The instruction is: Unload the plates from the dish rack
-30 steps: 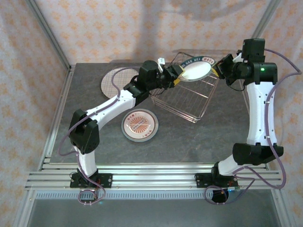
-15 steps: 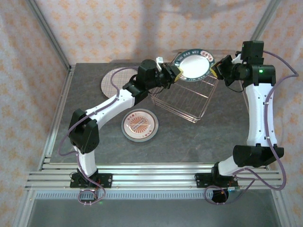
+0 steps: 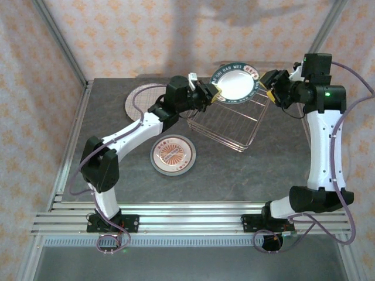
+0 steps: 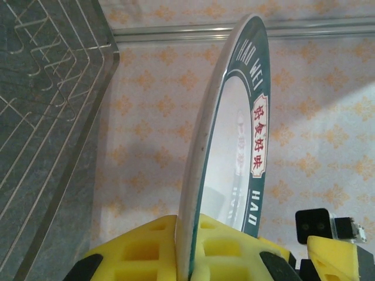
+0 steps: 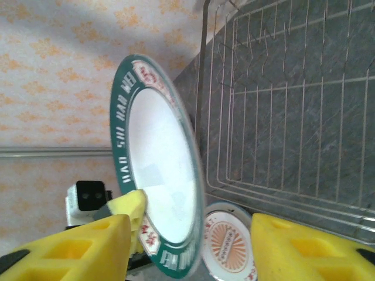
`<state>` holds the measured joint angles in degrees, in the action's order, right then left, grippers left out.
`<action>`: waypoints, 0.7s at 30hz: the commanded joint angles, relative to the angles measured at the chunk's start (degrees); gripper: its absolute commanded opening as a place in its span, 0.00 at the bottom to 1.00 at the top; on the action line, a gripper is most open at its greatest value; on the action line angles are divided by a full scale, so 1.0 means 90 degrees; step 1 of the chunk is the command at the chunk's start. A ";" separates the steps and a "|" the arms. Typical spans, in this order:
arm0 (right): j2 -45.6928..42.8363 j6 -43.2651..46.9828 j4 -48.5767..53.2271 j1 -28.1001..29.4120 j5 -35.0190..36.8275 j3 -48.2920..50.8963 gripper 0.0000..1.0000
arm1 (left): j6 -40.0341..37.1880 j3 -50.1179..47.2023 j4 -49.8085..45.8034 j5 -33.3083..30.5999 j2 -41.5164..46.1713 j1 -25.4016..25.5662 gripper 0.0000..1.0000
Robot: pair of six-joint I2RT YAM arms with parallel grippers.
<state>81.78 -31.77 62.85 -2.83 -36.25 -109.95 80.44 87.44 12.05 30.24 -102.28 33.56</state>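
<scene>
left claw (image 3: 212,92) clamped on green-rimmed plate (image 3: 235,83) edge — right claw (image 3: 270,88) open, just beside the plate

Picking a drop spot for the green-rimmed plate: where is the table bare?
Bare table right of the red-patterned plate, in front of the dish rack. Crowded at the back: plaid plate beside the rack.

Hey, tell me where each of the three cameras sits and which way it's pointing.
Top external: above and behind the arm bases, looking down at the table, left arm and right arm showing.
Left wrist: on the left arm, facing the patterned wall; its left pincer, shut on the dark-rimmed plate, shows at bottom.
Right wrist: on the right arm, facing the dish rack; the open right pincer shows at bottom.
Shared by all three: that plate.
</scene>
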 commanded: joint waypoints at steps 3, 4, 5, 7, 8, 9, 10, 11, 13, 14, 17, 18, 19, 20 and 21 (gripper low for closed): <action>-0.0388 0.0788 0.0032 -0.0017 0.0217 0.0017 0.58 | -0.0510 -0.0455 0.0086 0.0244 0.1112 -0.0284 0.00; -0.0431 0.0926 -0.0003 0.0024 0.0214 0.0000 0.59 | -0.0572 -0.0627 -0.0018 0.0244 0.1278 -0.0347 0.00; -0.0459 0.1058 -0.0015 0.0062 0.0209 -0.0038 0.59 | -0.0613 -0.0785 -0.0088 0.0252 0.1432 -0.0400 0.00; -0.0519 0.1314 -0.0071 0.0230 0.0229 -0.0081 0.59 | -0.0685 -0.1141 -0.0244 0.0281 0.1779 -0.0545 0.00; -0.0568 0.1415 -0.0121 0.0309 0.0231 -0.0065 0.59 | -0.0718 -0.1343 -0.0324 0.0292 0.1978 -0.0637 0.00; -0.0635 0.1489 -0.0204 0.0409 0.0243 -0.0017 0.59 | -0.0765 -0.1535 -0.0413 0.0307 0.2168 -0.0720 0.00; -0.0705 0.1560 -0.0314 0.0512 0.0275 0.0077 0.59 | -0.0840 -0.1680 -0.0539 0.0325 0.2349 -0.0784 0.00; -0.0833 0.1649 -0.0490 0.0628 0.0279 0.0228 0.59 | -0.0946 -0.1829 -0.0732 0.0341 0.2549 -0.0863 0.00; -0.1176 0.1791 -0.1052 0.0866 0.0376 0.0719 0.60 | -0.1123 -0.2098 -0.1089 0.0374 0.2901 -0.0995 0.00; -0.1422 0.1834 -0.1410 0.0982 0.0427 0.1071 0.60 | -0.1199 -0.2253 -0.1296 0.0403 0.3081 -0.1063 0.00; -0.2025 0.1944 -0.2387 0.1247 0.0475 0.1974 0.61 | -0.1428 -0.2699 -0.1720 0.0475 0.3571 -0.1235 0.00; -0.2153 0.2037 -0.2614 0.1353 0.0459 0.2205 0.61 | -0.1514 -0.2859 -0.1891 0.0476 0.3746 -0.1266 0.00; -0.2254 0.2138 -0.2777 0.1450 0.0423 0.2374 0.61 | -0.1594 -0.2996 -0.2001 0.0487 0.3898 -0.1302 0.00; -0.2338 0.2319 -0.2919 0.1582 0.0389 0.2529 0.61 | -0.1703 -0.3150 -0.2168 0.0488 0.4060 -0.1340 0.00; -0.2400 0.2559 -0.3031 0.1726 0.0348 0.2661 0.61 | -0.1831 -0.3286 -0.2349 0.0488 0.4220 -0.1369 0.00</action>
<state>62.02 -14.41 45.34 10.35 -33.43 -88.36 68.73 59.86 -4.62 32.82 -68.23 21.98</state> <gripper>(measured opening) 0.612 0.078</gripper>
